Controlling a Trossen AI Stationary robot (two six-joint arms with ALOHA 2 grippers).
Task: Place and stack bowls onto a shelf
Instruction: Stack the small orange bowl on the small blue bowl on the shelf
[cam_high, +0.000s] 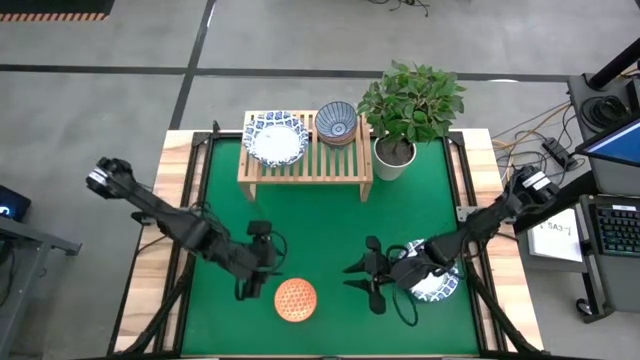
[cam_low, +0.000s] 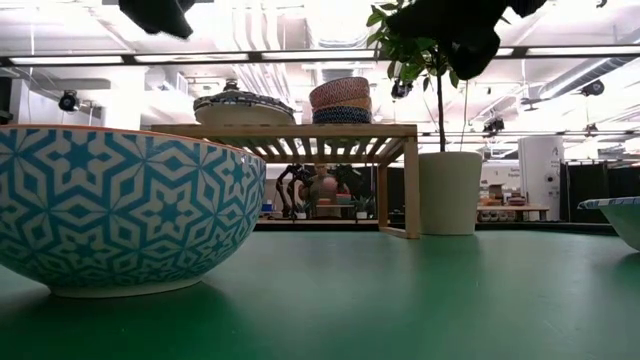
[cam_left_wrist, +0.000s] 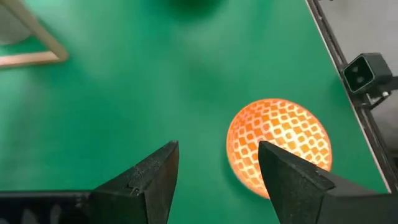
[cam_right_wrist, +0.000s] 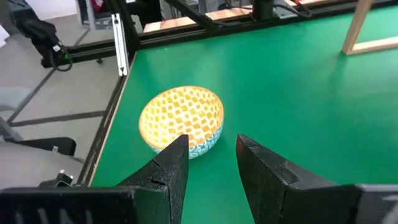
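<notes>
Round orange-patterned bowl sits alone on the green table mat, lower centre of the high view, well apart from the low light-wood slatted shelf at upper centre. Shelf already carries wide white blue-rimmed bowls and a stack of smaller bowls. Another blue-rimmed white bowl lies lower right, partly under the right arm.

Left gripper hangs just left of the orange bowl, fingers spread, holding nothing. Right gripper sits lower centre-right, jaws parted, empty as far as I can tell.

Step looks like pick approach on the orange bowl. Next: straddle its rim, clamp, lift, carry to shelf.
</notes>
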